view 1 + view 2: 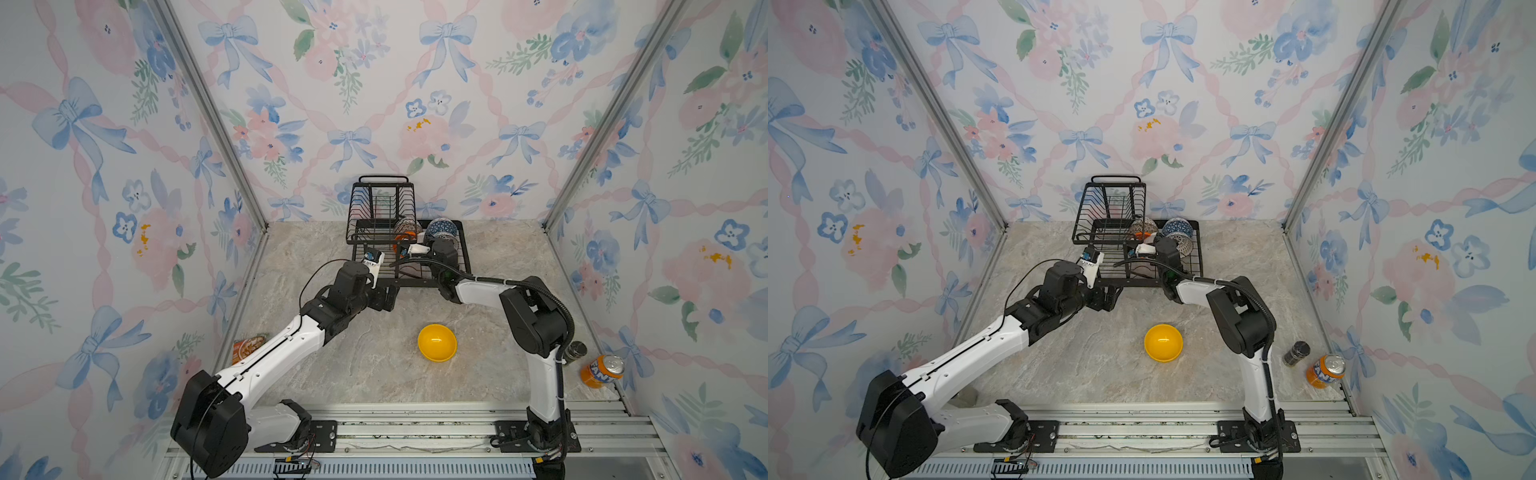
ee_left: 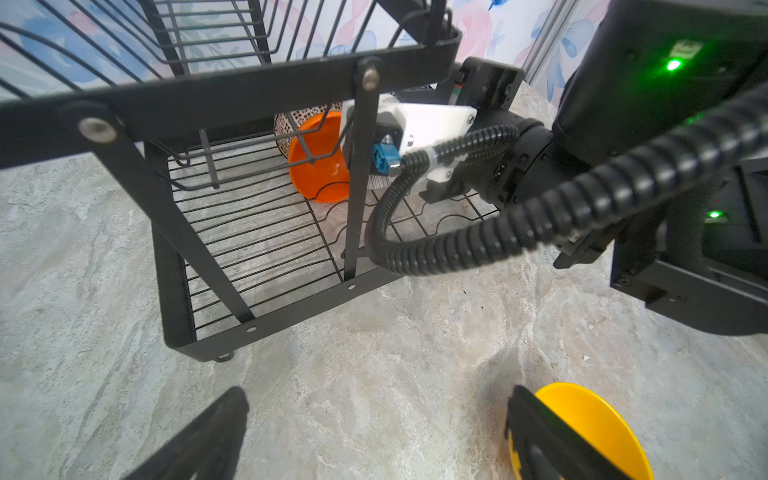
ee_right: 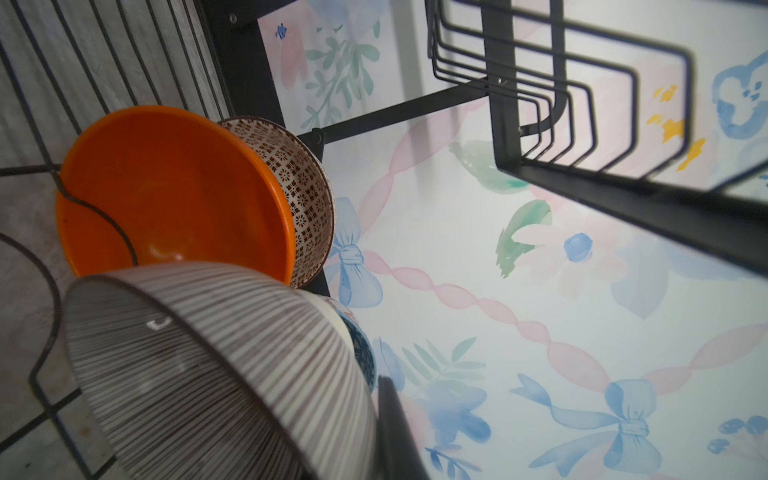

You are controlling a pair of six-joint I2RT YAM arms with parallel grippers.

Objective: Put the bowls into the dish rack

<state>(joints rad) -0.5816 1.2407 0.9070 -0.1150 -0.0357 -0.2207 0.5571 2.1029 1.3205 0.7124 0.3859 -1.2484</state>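
My right pincer (image 1: 426,234) clamps the striped ceramic bowl (image 3: 199,374) inside the far black wire rack (image 2: 291,310); only the near yellow bowl (image 1: 437,343) is left.

orange soda can (image 1: 602,371) stands at the near right, small dark jar (image 1: 1296,353) just left of it; printed packet (image 1: 248,348) lies near left.
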